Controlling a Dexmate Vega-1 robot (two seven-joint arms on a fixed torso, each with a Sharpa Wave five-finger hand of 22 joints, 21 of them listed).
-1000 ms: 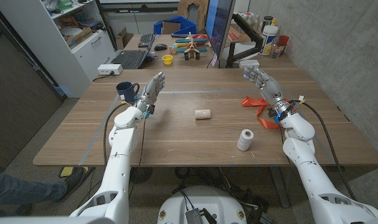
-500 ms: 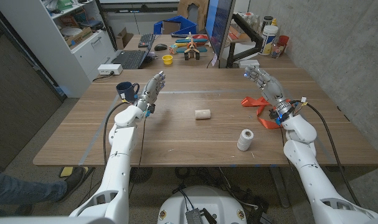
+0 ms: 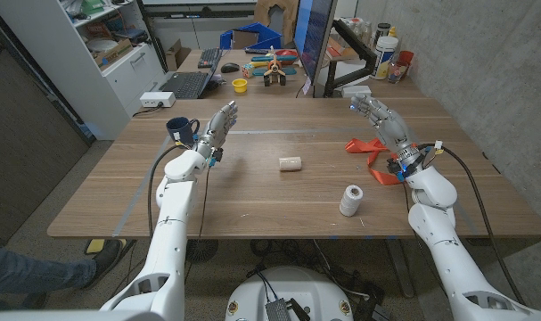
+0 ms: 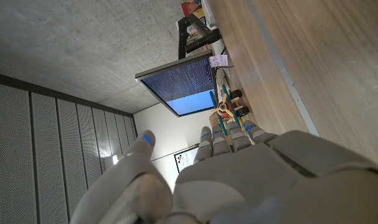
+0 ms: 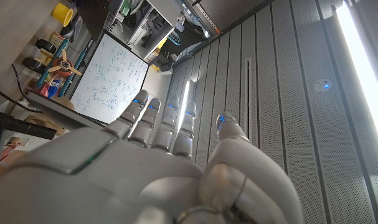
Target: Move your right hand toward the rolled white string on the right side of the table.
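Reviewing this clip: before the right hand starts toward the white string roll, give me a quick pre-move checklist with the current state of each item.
1. Target located: white string roll stands upright near the table's front edge, right side. Ok.
2. Right hand free: raised, fingers extended and apart, holding nothing. Ok.
3. Path to the roll: the orange strap lies on the table between hand and roll, across the route. Ok, but watch for a snag.
4. Left hand out of the way: raised on the far left, near the blue mug. Ok.
5. Small white cylinder at centre: apart from the roll. Ok.
6. Loose string end: cannot tell.
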